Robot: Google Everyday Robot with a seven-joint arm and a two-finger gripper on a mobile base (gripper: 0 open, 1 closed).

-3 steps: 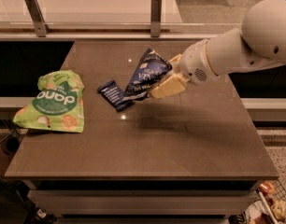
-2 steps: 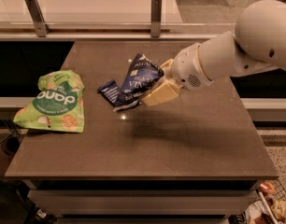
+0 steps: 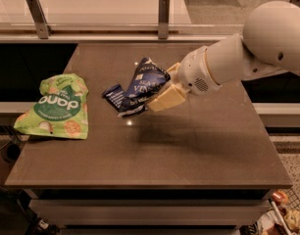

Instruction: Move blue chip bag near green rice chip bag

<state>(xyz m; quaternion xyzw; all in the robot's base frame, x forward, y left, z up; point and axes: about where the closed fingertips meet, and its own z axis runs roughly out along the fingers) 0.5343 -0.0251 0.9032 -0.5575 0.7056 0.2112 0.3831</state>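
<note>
Tabletop: a brown, matte tabletop (image 3: 199, 146) with a small bright glare spot near its centre and a soft shadow cast right of centre.
Room: a pale, shiny surface is seen behind the far edge, with two metal posts (image 3: 163, 16) standing on a rail; dark recesses lie left and right of the tabletop; speckled floor is seen at the right.
Arm: a white arm (image 3: 248, 58) is extended in from the upper right.
Gripper: the gripper (image 3: 161, 89) is held over the middle of the tabletop, its cream fingers (image 3: 167, 99) clamped on the blue chip bag.
Blue chip bag: the blue chip bag (image 3: 145, 84) is gripped by its right side, tilted, at the centre of the tabletop.
Green rice chip bag: the green rice chip bag (image 3: 57, 106) is laid flat at the left edge, well apart from the blue chip bag.
Other item: a small dark-blue wrapper (image 3: 113, 93) is seen just left of the blue chip bag.
Hidden: the wrapper's right end is overlapped by the bag, so contact between the two cannot be told; whether the bag's lower edge rests on the tabletop cannot be told.
Cut off: the arm is cropped at the right edge; coloured objects (image 3: 282, 214) at the lower right corner cannot be identified.
</note>
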